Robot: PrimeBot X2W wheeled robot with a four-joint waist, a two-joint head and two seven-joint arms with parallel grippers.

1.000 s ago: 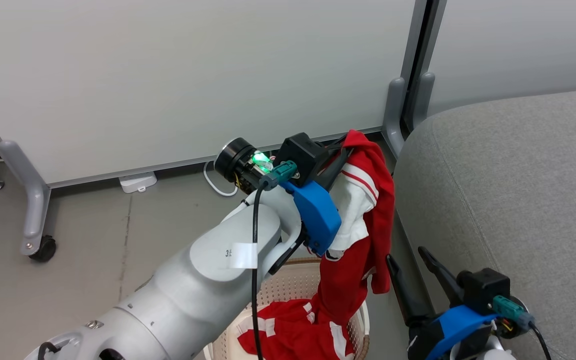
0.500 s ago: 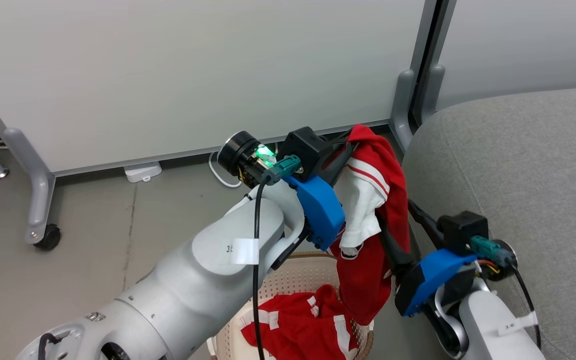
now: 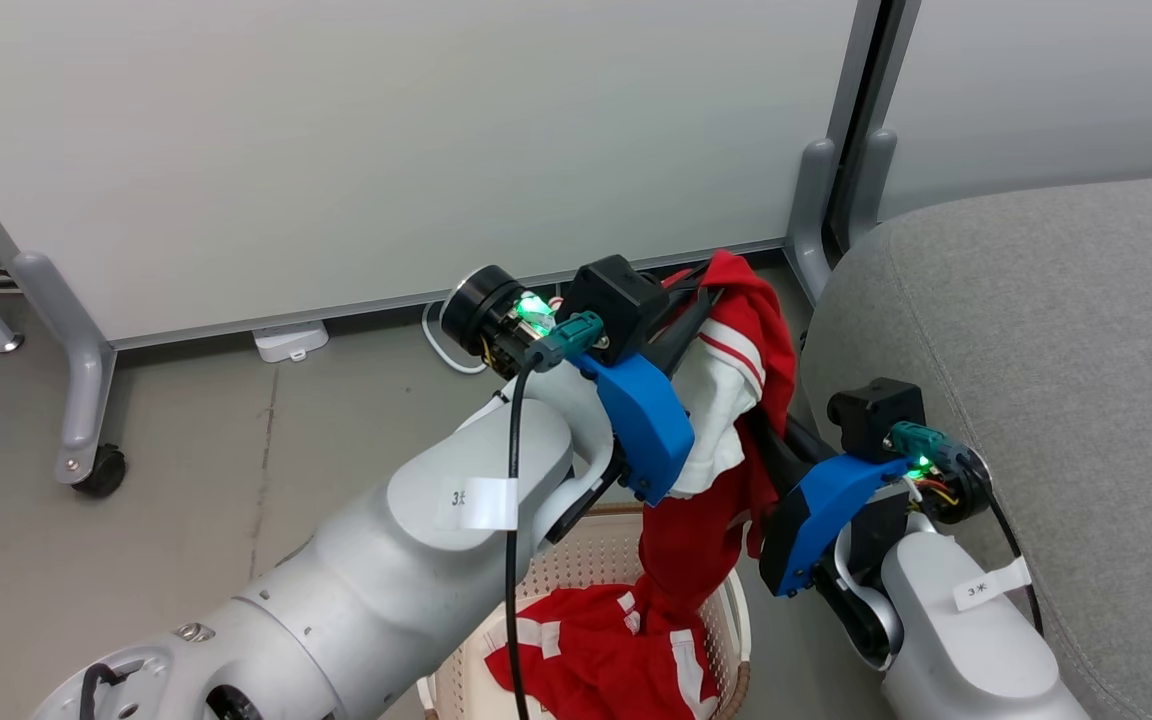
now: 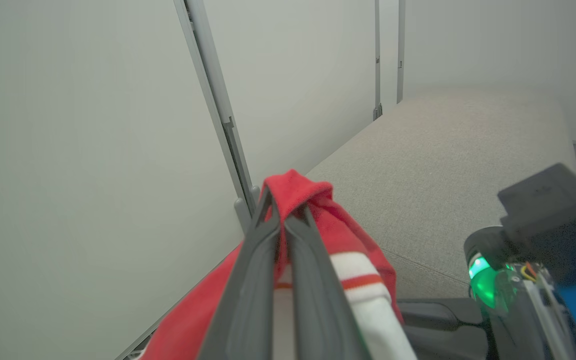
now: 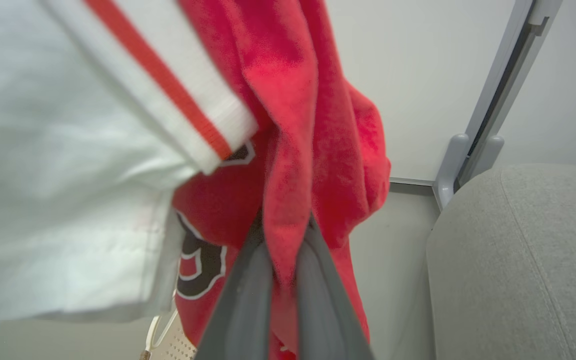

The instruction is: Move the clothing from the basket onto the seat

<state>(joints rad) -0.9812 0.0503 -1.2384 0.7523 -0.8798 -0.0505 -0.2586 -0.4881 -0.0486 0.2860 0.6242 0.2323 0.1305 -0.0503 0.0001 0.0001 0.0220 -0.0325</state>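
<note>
As wrist view shows, right pincer (image 5: 285, 227) clamps clothing (image 5: 293, 110).

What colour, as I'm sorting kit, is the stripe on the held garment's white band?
Red; the garment's stripe shows best in the right wrist view.

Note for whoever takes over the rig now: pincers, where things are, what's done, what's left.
Left pincer: shut on the top of a red garment, held above the basket.
Right pincer: shut on the same garment lower down.
More clothing lies in the basket.
Done: one garment lifted, none seen on the seat.
Left: lay it there, then the rest.
</note>
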